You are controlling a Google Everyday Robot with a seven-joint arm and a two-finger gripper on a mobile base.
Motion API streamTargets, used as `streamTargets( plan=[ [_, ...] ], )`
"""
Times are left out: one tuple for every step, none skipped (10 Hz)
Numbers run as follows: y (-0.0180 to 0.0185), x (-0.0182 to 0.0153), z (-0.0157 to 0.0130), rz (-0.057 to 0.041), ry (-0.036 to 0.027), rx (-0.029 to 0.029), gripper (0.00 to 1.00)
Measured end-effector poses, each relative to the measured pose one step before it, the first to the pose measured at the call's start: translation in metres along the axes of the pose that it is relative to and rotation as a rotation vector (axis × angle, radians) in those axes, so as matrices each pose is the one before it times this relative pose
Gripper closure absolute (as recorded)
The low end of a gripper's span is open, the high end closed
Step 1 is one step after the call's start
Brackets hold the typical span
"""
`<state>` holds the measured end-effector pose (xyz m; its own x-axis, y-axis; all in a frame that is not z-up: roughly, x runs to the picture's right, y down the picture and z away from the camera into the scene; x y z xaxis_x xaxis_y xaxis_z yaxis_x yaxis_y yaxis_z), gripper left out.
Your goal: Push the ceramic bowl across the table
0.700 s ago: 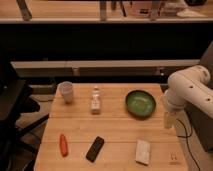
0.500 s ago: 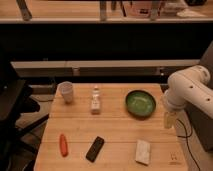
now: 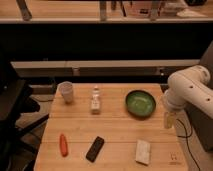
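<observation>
The green ceramic bowl (image 3: pixel 140 103) sits on the light wooden table (image 3: pixel 115 130), at the back right. My gripper (image 3: pixel 169 120) hangs from the white arm at the table's right edge, just right of the bowl and a little nearer the front. It stands apart from the bowl.
A white cup (image 3: pixel 66 92) stands at the back left. A small bottle (image 3: pixel 95 100) stands left of the bowl. An orange carrot-like item (image 3: pixel 63 144), a black flat device (image 3: pixel 95 148) and a pale sponge-like block (image 3: pixel 143 151) lie along the front. A dark chair (image 3: pixel 12 107) is at the left.
</observation>
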<state>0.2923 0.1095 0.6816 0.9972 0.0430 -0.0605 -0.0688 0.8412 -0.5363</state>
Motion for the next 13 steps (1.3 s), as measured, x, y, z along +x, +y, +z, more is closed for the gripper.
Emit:
streamTargets(
  plan=[
    [0.00001,-0.00002,0.00002,0.00009,-0.00006,-0.00006,0.20],
    [0.00000,-0.00001,-0.00001,0.00000,-0.00004,0.00002,0.20],
    [-0.00002,0.00002,-0.00001,-0.00004,0.00008,0.00006,0.20],
    [0.00002,-0.00001,0.00001,0.00001,-0.00005,-0.00007,0.20],
    [-0.00001,0.00000,-0.00003,0.00001,0.00002,0.00006,0.20],
    [-0.00002,0.00003,0.00000,-0.00004,0.00012,0.00004,0.20],
    [-0.00014,0.00004,-0.00067,-0.00013,0.00064,0.00091,0.20],
    [-0.00013,0.00003,-0.00043,0.00004,0.00032,0.00062,0.20],
    [0.00001,0.00006,0.00002,0.00002,0.00011,0.00003,0.20],
    [-0.00148,-0.00021,0.00050,-0.00050,-0.00087,0.00109,0.20],
    [-0.00341,0.00183,0.00189,-0.00080,-0.00016,0.00360,0.20],
    [-0.01565,-0.00066,0.00403,-0.00586,-0.00367,0.01354,0.20],
    [-0.00908,-0.00196,0.00245,-0.00695,-0.00152,0.00746,0.20]
  ],
)
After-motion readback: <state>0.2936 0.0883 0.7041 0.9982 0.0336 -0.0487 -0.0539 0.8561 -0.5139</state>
